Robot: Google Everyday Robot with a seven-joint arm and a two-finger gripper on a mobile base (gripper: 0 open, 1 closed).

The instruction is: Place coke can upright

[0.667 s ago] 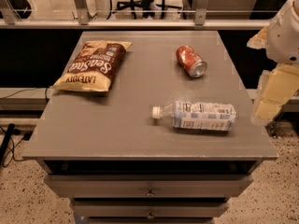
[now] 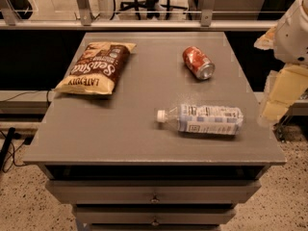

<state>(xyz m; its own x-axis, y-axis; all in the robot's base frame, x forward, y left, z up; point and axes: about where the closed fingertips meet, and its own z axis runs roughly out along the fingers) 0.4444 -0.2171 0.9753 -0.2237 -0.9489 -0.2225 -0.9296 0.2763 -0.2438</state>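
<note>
The red coke can [image 2: 198,62] lies on its side on the grey table [image 2: 120,124], at the back right, with its silver end facing front-right. My gripper [image 2: 275,107], cream-coloured, hangs off the table's right edge, right of the can and nearer the front, about level with the bottle. It is apart from the can and holds nothing that I can see.
A clear plastic bottle [image 2: 204,119] with a white cap lies on its side at the front right, between the can and the table's front edge. A brown chip bag [image 2: 95,68] lies at the back left. Drawers [image 2: 154,196] sit below the tabletop.
</note>
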